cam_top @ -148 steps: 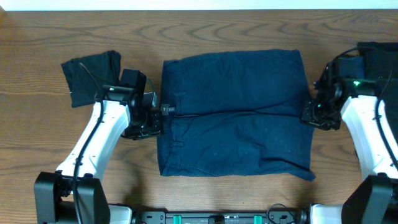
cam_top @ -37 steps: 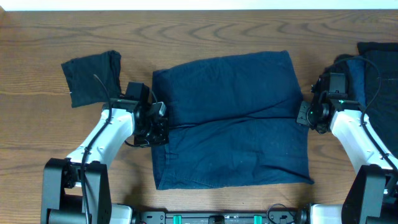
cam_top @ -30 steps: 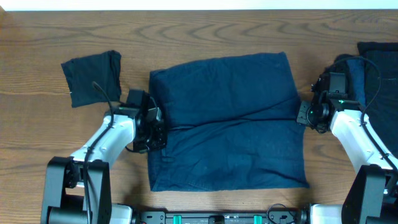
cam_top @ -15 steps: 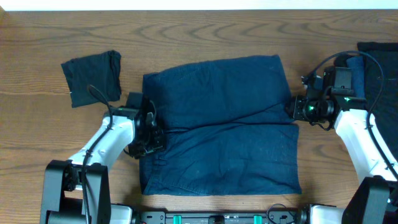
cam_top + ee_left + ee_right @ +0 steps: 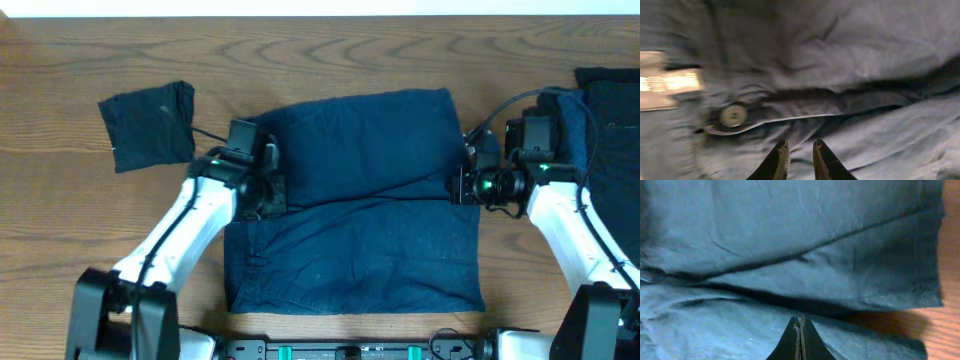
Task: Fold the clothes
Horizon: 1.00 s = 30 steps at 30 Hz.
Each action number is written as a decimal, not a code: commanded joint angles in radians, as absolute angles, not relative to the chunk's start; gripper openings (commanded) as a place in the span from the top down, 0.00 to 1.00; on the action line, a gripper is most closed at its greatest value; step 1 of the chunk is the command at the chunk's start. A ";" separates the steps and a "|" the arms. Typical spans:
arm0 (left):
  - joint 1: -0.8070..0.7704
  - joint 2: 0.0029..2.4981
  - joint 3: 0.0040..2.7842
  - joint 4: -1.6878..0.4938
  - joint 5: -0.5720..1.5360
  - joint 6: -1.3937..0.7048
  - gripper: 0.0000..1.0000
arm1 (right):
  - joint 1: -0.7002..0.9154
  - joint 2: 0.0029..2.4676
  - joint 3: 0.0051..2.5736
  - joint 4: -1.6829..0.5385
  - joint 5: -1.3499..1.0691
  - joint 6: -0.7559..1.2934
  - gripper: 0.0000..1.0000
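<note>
Cloth lies between my two claws: the navy garment [image 5: 360,190] is spread flat mid-table [image 5: 330,50], its long axis running left to right. A crease crosses it from one short edge to the other.

My left claw [image 5: 262,186] sits at the left end of that crease, my right claw [image 5: 463,186] at the right end. Each arm reaches inward with its wrist low, and both are about equally near.

On the left wrist view the left claw [image 5: 800,156] hangs just over the garment's body, right of the waistband and below the button [image 5: 733,115]. Its jaws are a narrow slit apart, with nothing visibly caught between them.

The right claw [image 5: 801,337] is clenched tight over the crease shadow, and I see no cloth in it.

I judge the next fold will go across the long axis, so both claws must take edge cloth lying directly beneath them.

A folded dark piece [image 5: 150,125] lies at far left, and a dark heap [image 5: 612,100] at far right.
</note>
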<state>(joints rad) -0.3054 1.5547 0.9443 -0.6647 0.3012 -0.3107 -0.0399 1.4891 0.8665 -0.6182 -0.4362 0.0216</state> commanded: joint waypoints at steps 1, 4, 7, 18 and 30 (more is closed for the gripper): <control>-0.325 1.625 0.944 -0.667 0.302 -0.305 0.81 | -0.030 1.480 0.821 -0.595 -0.426 0.033 0.99; -0.325 1.691 0.944 -0.670 0.302 -0.305 0.81 | -0.030 1.481 0.778 -0.553 -0.426 0.033 0.98; -0.325 1.743 0.944 -0.675 0.302 -0.305 0.81 | -0.030 1.501 0.743 -0.529 -0.426 0.053 0.97; -0.325 1.806 0.944 -0.574 0.155 -0.304 0.81 | -0.031 1.692 0.732 -0.364 -0.352 0.143 0.99; -0.324 1.857 0.945 -0.294 0.033 -0.256 0.81 | -0.030 1.715 0.732 -0.120 -0.261 0.217 0.99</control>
